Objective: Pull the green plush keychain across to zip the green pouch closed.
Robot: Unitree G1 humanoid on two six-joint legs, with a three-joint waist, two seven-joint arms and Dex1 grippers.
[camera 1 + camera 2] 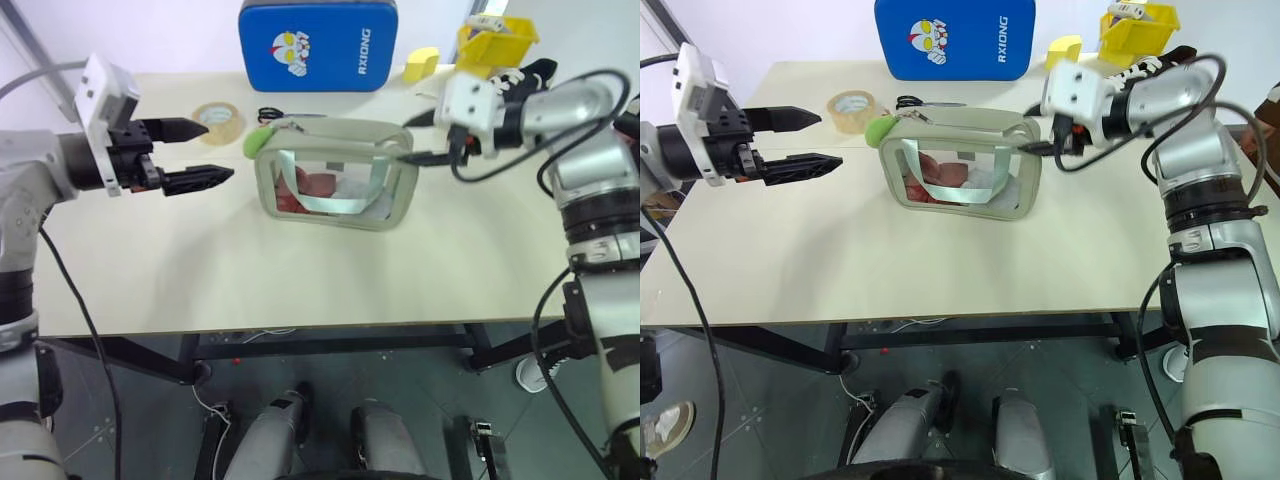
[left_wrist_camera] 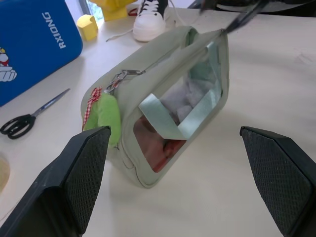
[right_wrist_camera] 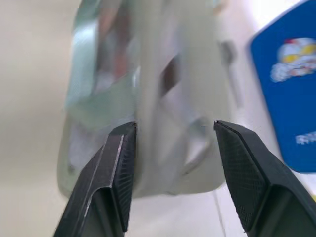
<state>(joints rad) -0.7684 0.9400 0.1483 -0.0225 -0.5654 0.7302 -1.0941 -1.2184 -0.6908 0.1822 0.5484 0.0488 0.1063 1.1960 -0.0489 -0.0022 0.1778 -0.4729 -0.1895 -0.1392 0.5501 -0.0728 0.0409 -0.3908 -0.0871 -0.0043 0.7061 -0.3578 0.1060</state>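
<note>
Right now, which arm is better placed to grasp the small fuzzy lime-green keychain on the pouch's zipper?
Left: the left gripper stands open beside the lime-green plush keychain, while the right gripper is at the sage-green fabric pouch's far end.

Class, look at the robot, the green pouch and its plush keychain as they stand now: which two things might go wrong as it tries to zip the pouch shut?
1. The right gripper is open at the green pouch's end, so nothing pins the pouch; a pull may drag it.
2. The open left gripper is apart from the green plush keychain; closing now could miss the keychain or grab the pouch wall instead.
</note>
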